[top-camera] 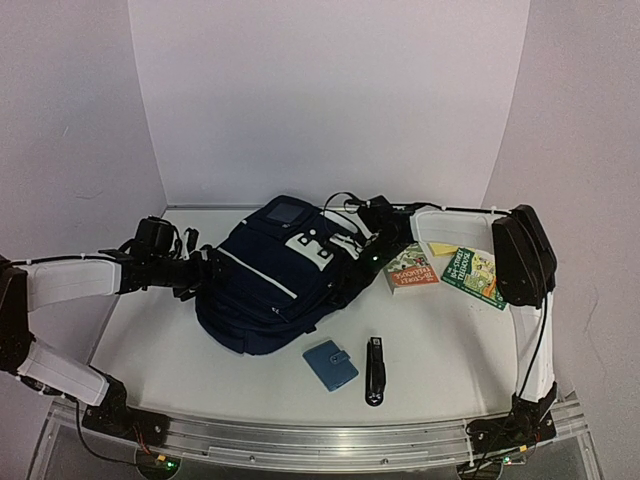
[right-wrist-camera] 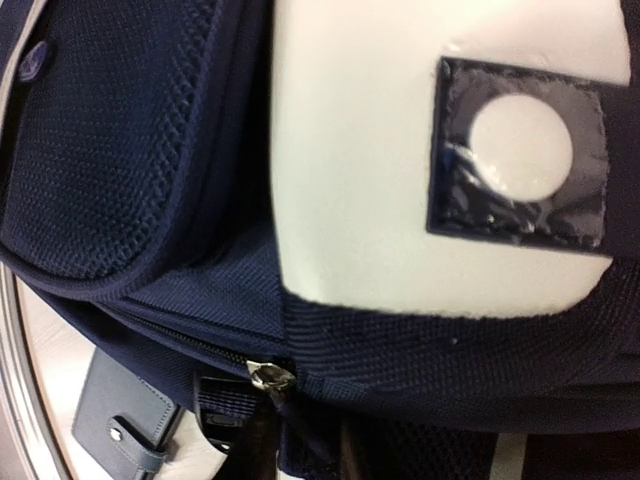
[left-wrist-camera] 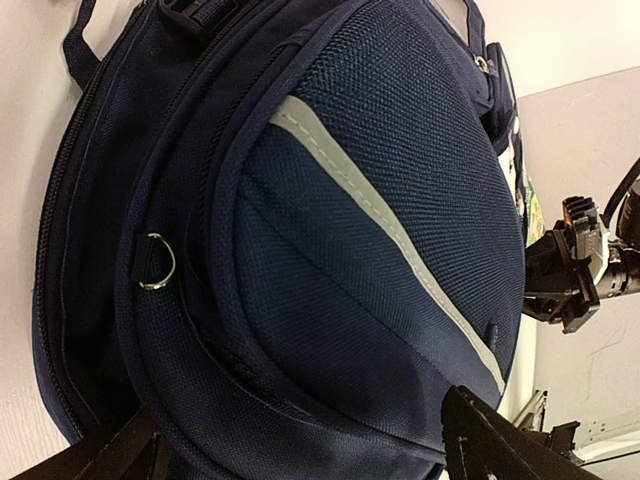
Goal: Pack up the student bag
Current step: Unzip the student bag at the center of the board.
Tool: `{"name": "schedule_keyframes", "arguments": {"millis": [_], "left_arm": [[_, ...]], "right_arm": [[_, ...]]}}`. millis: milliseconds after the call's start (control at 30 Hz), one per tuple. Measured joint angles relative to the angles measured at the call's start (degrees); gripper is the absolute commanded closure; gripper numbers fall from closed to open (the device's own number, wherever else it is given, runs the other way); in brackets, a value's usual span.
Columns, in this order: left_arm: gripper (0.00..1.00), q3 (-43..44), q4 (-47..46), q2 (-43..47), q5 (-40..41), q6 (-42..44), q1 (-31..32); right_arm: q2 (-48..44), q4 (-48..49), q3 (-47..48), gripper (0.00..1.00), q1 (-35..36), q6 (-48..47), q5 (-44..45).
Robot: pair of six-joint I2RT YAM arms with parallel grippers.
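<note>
We are finding the student bag (top-camera: 265, 300) lying flat in the middle of the table (top-camera: 180, 370). Its long axis is running on a diagonal, from the base at the near left to the top end at the far right. The left gripper (top-camera: 203, 270) is sitting against the bag's left flank, low on the body. Its fingers (left-wrist-camera: 490, 445) are spreading wide apart, released, with the navy fabric bulging between them and nothing clamped.

The right gripper (top-camera: 372, 248) is hovering at the opposite side, right up against the right flank of the bag. From its wrist view we are looking at a white patch (right-wrist-camera: 400, 200), with a zipper pull (right-wrist-camera: 270, 377) just below it, towards the bottom edge of the frame. This gripper is nearly clenched.

We are judging that the coming move turns on that zipper pull. It is lying on the bag's right side, so the right arm is much the nearer, and the left is better placed to steady the body. The wallet (top-camera: 330, 363) and two books (top-camera: 412, 268) are waiting outside the bag.
</note>
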State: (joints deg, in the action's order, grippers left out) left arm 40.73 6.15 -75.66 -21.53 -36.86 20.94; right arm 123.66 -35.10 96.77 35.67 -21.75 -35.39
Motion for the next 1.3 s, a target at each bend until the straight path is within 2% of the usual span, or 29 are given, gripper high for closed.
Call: {"name": "schedule_keyframes", "arguments": {"millis": [67,100,333,533,933,1133,1300], "left_arm": [[0.07,0.0,0.05,0.17,0.26,0.2,0.07],[0.07,-0.02,0.13,0.38,0.31,0.48,0.1],[0.06,-0.61,1.78,3.49,3.37,3.35,2.17],[0.1,-2.03,2.87,4.6,6.13,3.97,4.41],[0.19,-6.51,-6.57,2.98,9.99,-0.72,9.96],[0.24,-7.42,-9.6,2.87,10.35,-2.4,11.32],[0.17,-9.27,-11.83,3.92,12.56,-4.35,11.9]], "right_arm": [[0.0,-0.63,0.0,0.99,0.01,-0.38,-0.43],[0.0,-0.89,0.0,1.0,0.01,-0.82,-0.58],[-0.04,-2.54,0.06,1.0,0.01,-0.35,-0.63],[-0.44,-3.22,1.1,1.0,0.38,3.59,0.16],[-2.58,-3.55,-1.44,1.0,6.96,7.3,6.71],[-0.17,-6.87,5.18,1.0,3.96,8.49,7.86],[3.42,-7.13,13.12,1.0,2.32,9.47,9.49]]}}
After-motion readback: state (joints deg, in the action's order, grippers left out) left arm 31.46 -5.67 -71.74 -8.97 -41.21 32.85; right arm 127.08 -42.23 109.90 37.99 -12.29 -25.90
